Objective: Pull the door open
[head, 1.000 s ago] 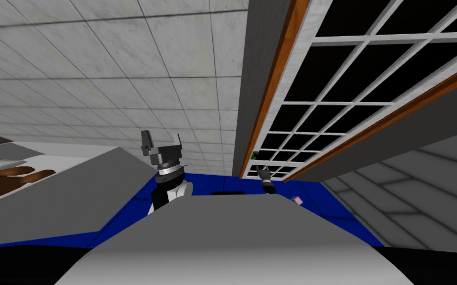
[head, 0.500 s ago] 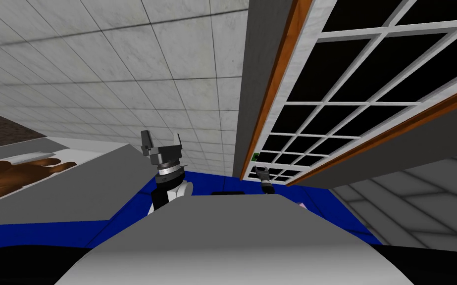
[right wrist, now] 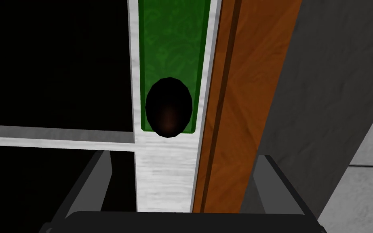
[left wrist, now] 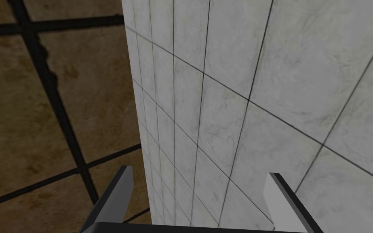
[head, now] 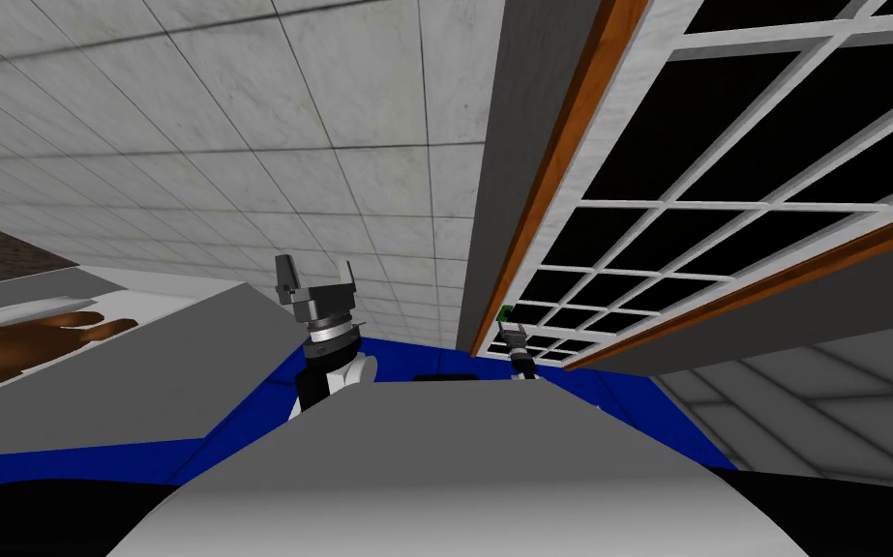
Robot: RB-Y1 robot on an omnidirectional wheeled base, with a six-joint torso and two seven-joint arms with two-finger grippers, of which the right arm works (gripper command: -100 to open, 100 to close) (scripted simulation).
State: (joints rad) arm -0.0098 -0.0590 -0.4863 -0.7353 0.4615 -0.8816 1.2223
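Observation:
The door [head: 686, 203] is a white lattice of dark panes set in an orange-brown frame [head: 541, 184]. A dark round knob [right wrist: 168, 107] sits on a green plate [right wrist: 172, 52] on the door's white stile [right wrist: 163, 178], next to the frame [right wrist: 246, 93]. My right gripper [right wrist: 181, 178] is open, its fingers short of the knob and apart from it; the head view shows my right gripper [head: 512, 334] just below the green plate [head: 506, 312]. My left gripper [head: 315, 278] is raised and open at a tiled wall [left wrist: 262, 81].
A grey wall edge [head: 512, 116] borders the door frame on its left. A blue floor [head: 415, 363] lies below. At the far left lies a brown teddy bear [head: 9, 343] on a white surface. A grey slab [head: 125, 377] lies at my left.
The whole head view has shifted, so I have moved nearer the door. The right gripper now lies closer under the green plate. The left arm holds its pose.

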